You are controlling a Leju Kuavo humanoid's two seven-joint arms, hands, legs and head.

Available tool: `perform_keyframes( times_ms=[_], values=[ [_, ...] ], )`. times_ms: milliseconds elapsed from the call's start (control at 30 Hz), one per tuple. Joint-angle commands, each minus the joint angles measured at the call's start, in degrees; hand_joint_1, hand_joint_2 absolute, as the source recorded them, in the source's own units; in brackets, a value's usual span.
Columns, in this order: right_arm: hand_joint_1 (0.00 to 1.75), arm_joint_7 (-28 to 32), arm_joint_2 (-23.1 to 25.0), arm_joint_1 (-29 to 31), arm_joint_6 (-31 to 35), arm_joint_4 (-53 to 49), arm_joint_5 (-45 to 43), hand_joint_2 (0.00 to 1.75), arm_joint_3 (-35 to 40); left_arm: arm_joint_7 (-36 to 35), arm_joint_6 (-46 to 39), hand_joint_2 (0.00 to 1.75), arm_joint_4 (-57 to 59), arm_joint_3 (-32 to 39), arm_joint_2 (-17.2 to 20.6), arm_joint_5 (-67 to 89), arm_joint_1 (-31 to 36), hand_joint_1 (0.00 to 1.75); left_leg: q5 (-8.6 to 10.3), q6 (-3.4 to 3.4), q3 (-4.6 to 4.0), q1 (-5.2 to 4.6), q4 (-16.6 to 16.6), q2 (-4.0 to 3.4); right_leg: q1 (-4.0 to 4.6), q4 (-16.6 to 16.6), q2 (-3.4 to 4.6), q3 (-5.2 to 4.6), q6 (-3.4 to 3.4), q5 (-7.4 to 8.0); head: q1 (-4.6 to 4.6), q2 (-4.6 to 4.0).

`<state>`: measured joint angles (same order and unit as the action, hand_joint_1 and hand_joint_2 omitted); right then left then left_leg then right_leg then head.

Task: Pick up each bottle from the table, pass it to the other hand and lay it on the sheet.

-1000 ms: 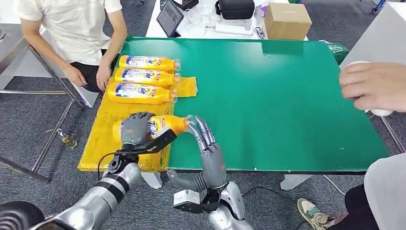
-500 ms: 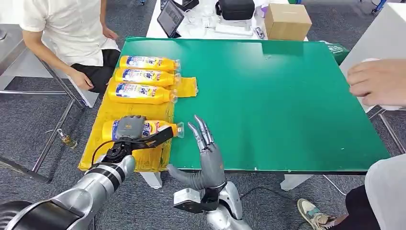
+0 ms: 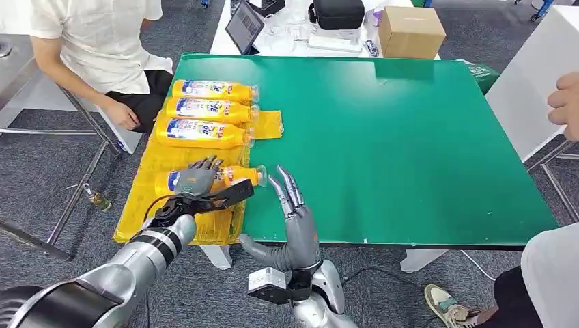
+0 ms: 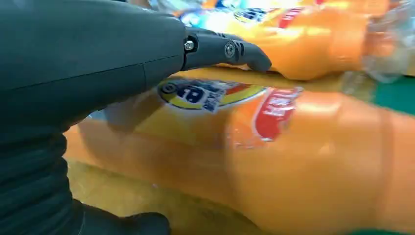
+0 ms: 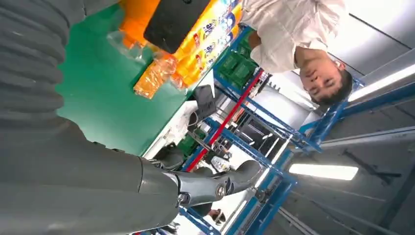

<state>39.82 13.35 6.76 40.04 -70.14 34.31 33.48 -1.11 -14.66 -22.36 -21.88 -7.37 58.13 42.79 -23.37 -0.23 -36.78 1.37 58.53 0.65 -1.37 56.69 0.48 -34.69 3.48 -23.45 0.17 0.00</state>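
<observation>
Look first at what surrounds your work area: a seated person in a white shirt (image 3: 102,34) sits just past the far left corner of the green table (image 3: 410,137), one hand on the knee. Another person's hand (image 3: 565,102) shows at the right edge, beside a white board (image 3: 529,89) leaning there. Behind the table you have a cardboard box (image 3: 410,31), a black case (image 3: 336,12) and a tablet (image 3: 244,24) on a white surface.

The yellow sheet (image 3: 147,205) covers the table's left strip. Three orange bottles (image 3: 205,111) lie on it side by side at the far end, caps pointing right. The fourth bottle (image 3: 232,176) lies on its side nearer you, on the sheet, its clear cap at the sheet's right edge.

Your left hand (image 3: 196,179) rests over that bottle's label end, fingers spread and lifted off it rather than wrapped around; the left wrist view shows the bottle lying under the palm with a finger (image 4: 230,49) stretched out straight above it. So it grasps nothing.

Your right hand (image 3: 295,212) stands upright just beside the bottle's cap, fingers straight and pointing away from you, thumb out to the left, released and empty.
</observation>
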Motion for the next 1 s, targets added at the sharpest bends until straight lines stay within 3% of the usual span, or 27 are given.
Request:
perform_keyframes(
  times_ms=[33,200,467,600,633,733,800,867,900,933,1000],
  values=[
    [0.0,0.2,-3.5,2.1,0.0,2.5,-4.3,1.75,3.5,16.0,12.7,1.75,-0.5,8.5,-2.3,-12.7,-2.7,0.0,-0.08,0.11,0.28,-0.02,-0.1,-0.14,0.03,-0.1,0.05,0.26,-0.14,-0.04,-0.02,0.0],
    [0.0,0.2,-4.0,2.5,0.0,2.9,-5.6,1.75,3.9,17.5,16.2,1.75,-1.9,7.3,-1.4,-15.5,-3.2,0.0,-0.07,0.1,0.25,-0.02,-0.1,-0.1,0.02,-0.1,0.05,0.24,-0.12,-0.02,-0.02,0.0],
    [0.0,0.2,-3.8,1.6,0.0,2.8,-4.8,1.75,2.6,18.9,10.5,1.75,-5.3,5.1,-1.7,-15.9,-4.9,0.0,-0.11,0.12,0.34,0.0,-0.1,-0.12,0.06,-0.1,0.03,0.32,-0.16,-0.04,0.0,0.0],
    [0.0,0.2,-3.6,0.2,0.0,1.8,-3.0,1.75,1.1,23.4,-2.7,1.75,-16.9,3.6,-3.4,-20.2,-10.9,0.0,-0.05,0.08,0.2,-0.02,-0.1,0.01,0.01,-0.1,-0.08,0.2,-0.09,-0.05,0.0,0.0],
    [0.0,0.2,-3.6,0.2,0.0,1.8,-3.0,1.75,1.1,23.4,-2.7,1.75,-16.9,3.6,-3.4,-20.2,-10.9,0.0,-0.16,0.17,0.5,-0.01,-0.2,-0.05,0.07,-0.2,-0.09,0.51,-0.22,-0.13,0.0,0.0],
    [0.0,0.2,-3.6,0.2,0.0,1.8,-3.0,1.75,1.1,23.4,-2.7,1.75,-16.9,3.6,-3.4,-20.2,-10.9,0.0,-0.09,0.1,0.12,0.0,0.0,0.0,0.05,-0.1,-0.13,0.09,-0.12,-0.09,0.0,0.0],
    [0.0,0.2,-3.5,0.0,0.0,1.9,-2.4,1.75,0.9,26.6,-7.6,1.75,-22.9,2.9,-3.9,-23.0,-14.1,0.0,-0.2,0.17,0.36,0.0,-0.1,-0.02,0.08,-0.1,-0.17,0.36,-0.25,-0.2,0.0,0.0],
    [0.0,0.2,-3.5,-0.6,0.0,1.4,-2.0,1.75,0.3,29.9,-9.5,1.75,-29.1,2.2,-4.3,-29.1,-17.6,0.0,-0.07,0.08,0.0,-0.03,-0.1,-0.08,0.0,-0.1,-0.03,-0.05,-0.08,-0.05,0.0,0.0],
    [0.0,0.2,-3.8,-0.6,0.0,1.3,-3.3,1.75,0.6,32.3,-8.1,1.75,-33.1,2.4,-4.7,-34.6,-19.9,0.0,-0.13,0.1,0.13,-0.02,-0.1,-0.09,0.03,-0.1,-0.05,0.08,-0.13,-0.11,-0.02,0.0],
    [0.0,0.2,-5.3,-0.2,-0.9,0.0,-10.9,1.75,3.5,35.4,-4.7,1.75,-38.5,2.6,-5.3,-44.2,-23.0,0.0,-0.09,0.08,0.02,-0.02,-0.1,-0.06,0.01,-0.1,-0.06,-0.05,-0.09,-0.08,-0.02,0.0],
    [0.0,0.2,-6.3,-0.1,-0.7,-0.4,-12.0,1.75,4.1,35.0,-4.8,1.75,-40.7,1.6,-4.9,-44.4,-24.4,0.0,-0.12,0.1,0.04,-0.02,-0.1,-0.15,0.02,-0.1,0.01,-0.04,-0.09,-0.08,0.0,0.0]
  ],
)
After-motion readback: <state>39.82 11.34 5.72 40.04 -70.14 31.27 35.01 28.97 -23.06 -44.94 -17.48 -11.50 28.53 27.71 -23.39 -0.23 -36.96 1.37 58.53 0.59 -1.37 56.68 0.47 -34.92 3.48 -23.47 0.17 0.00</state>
